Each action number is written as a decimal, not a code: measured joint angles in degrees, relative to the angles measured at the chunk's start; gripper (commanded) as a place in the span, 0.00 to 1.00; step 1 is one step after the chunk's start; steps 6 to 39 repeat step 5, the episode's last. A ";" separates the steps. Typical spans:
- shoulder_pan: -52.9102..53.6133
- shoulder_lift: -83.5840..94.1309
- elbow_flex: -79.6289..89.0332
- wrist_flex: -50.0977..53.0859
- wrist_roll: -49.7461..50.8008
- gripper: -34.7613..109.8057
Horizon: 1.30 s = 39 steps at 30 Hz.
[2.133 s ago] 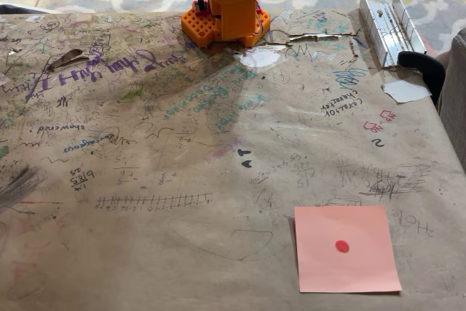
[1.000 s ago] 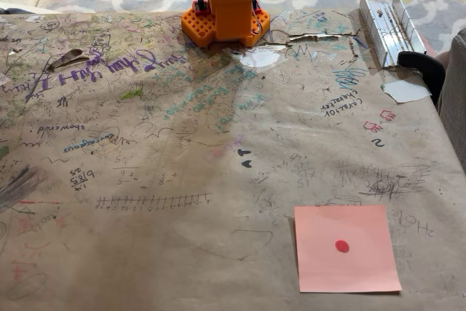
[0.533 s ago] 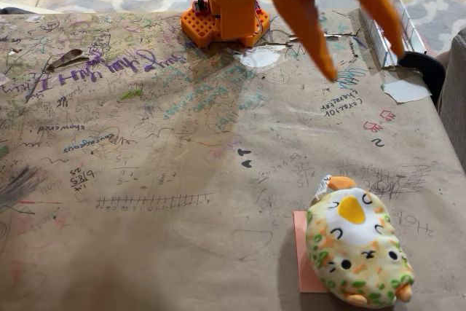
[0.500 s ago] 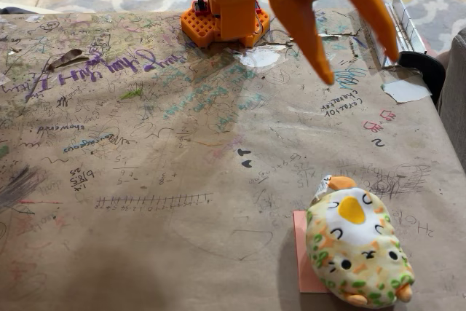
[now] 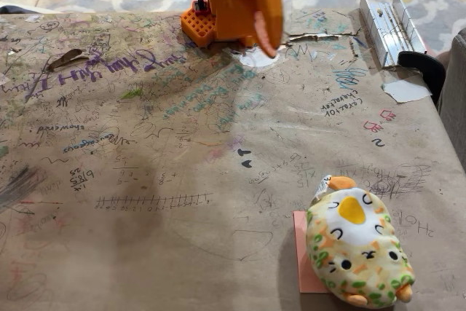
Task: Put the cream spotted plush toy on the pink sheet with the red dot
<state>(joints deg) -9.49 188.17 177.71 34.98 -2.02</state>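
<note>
Already, in the fixed view, the cream spotted plush toy (image 5: 357,251) lies on the pink sheet with the red dot (image 5: 302,253), covering nearly all of it; only 1 strip of pink shows along the toy's left side, and the dot is hidden. The orange gripper (image 5: 266,30) hangs at the table's far edge, well apart from the toy, grasping nothing; its fingers are closed. The placement looks finished.
</note>
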 measured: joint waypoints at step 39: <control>0.70 4.22 4.22 4.22 2.72 0.24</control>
